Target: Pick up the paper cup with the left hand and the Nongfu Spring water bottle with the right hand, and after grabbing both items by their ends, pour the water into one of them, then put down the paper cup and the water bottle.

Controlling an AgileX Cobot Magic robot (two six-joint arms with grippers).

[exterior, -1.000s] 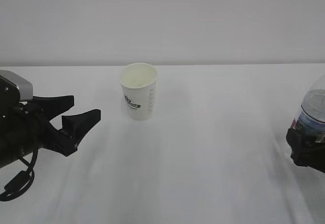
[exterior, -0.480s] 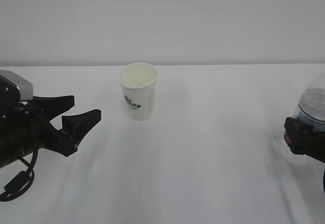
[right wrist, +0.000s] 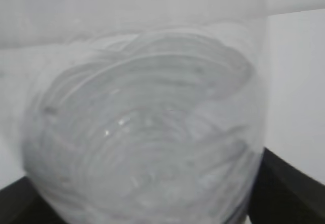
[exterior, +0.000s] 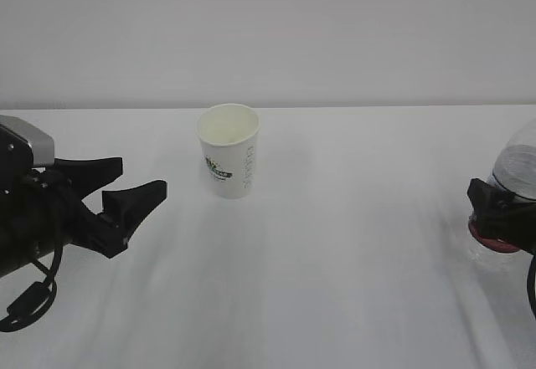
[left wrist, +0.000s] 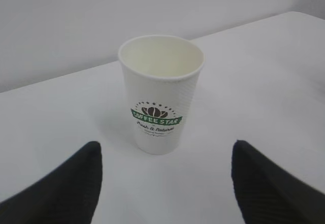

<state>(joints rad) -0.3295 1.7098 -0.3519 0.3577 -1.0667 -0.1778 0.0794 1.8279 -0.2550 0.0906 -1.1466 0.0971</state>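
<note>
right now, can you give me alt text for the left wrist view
A small white paper cup with a green coffee logo stands upright and empty on a white table. The left gripper is open, its two black fingers low in the frame on either side, short of the cup.

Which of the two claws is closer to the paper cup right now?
The left. The left gripper sits open a short way to the cup's left and nearer the camera, not touching it. The right gripper is far off at the table's right edge, around the bottle.
</note>
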